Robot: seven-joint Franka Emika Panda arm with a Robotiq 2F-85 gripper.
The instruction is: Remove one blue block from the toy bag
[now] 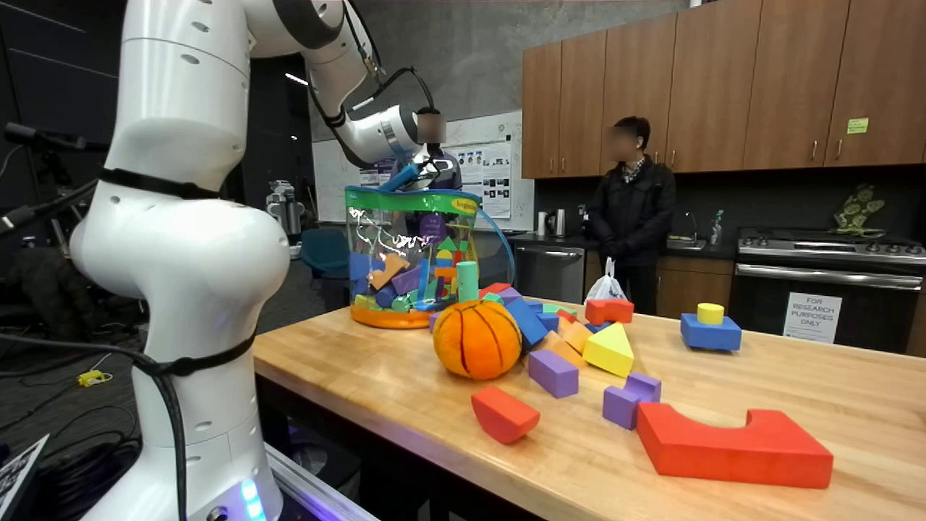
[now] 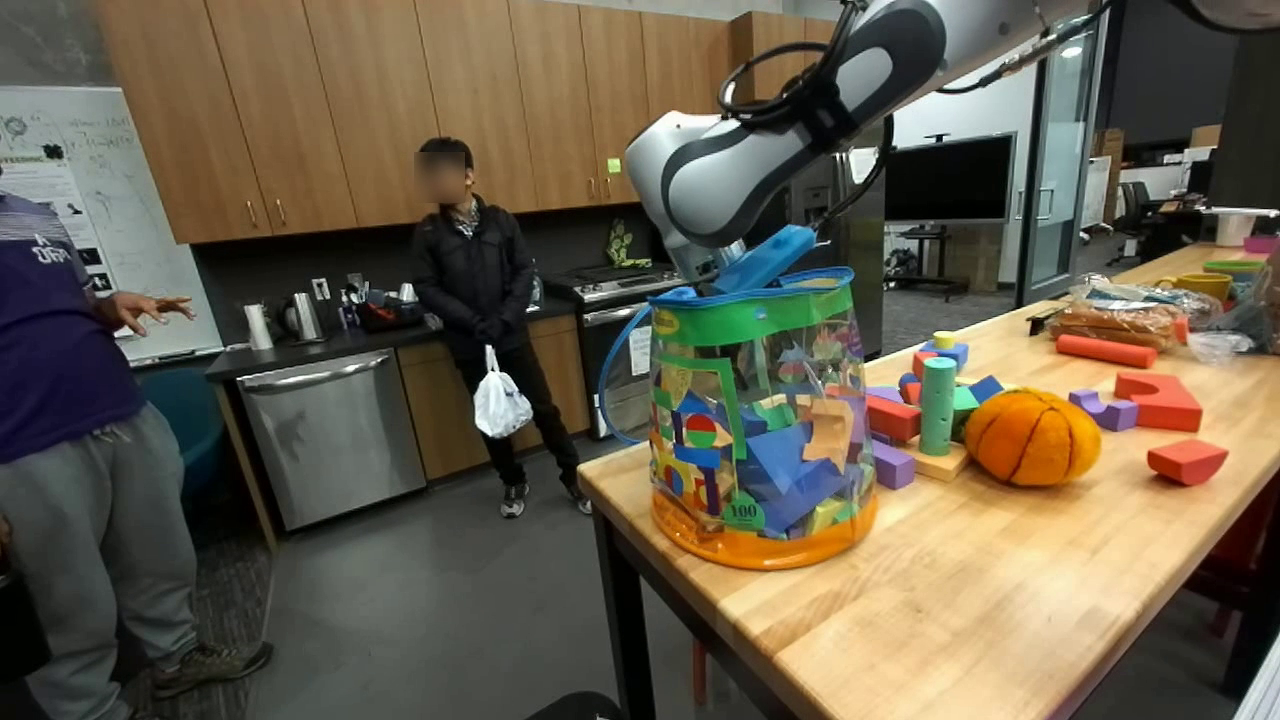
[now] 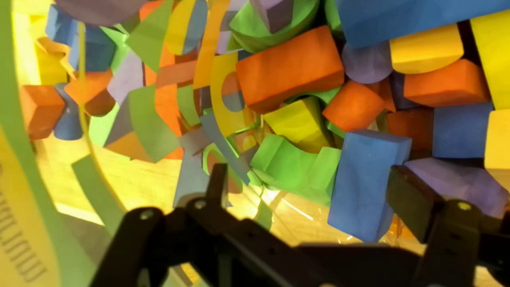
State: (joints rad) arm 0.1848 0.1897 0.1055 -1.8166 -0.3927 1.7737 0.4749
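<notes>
The toy bag stands upright on the table, its green rim band showing in both exterior views point(image 1: 391, 200) point(image 2: 760, 328). Its mouth is open and multicoloured blocks show through the clear wall. My wrist is over the mouth; the rim hides the fingers in the exterior views. In the wrist view my gripper point(image 3: 314, 187) is open and empty. A blue block point(image 3: 358, 183) stands between the fingers, close to the right fingertip; I cannot tell whether they touch. A green arched block point(image 3: 297, 169) is left of it. More blue blocks point(image 3: 462, 131) lie to the right.
An orange ball point(image 1: 477, 340) and a loose pile of blocks lie beside the bag, with a teal cylinder point(image 2: 937, 405) standing there. A large red arch point(image 1: 734, 449) lies on the table point(image 2: 960, 600). The bag stands near a table corner. Two people stand behind.
</notes>
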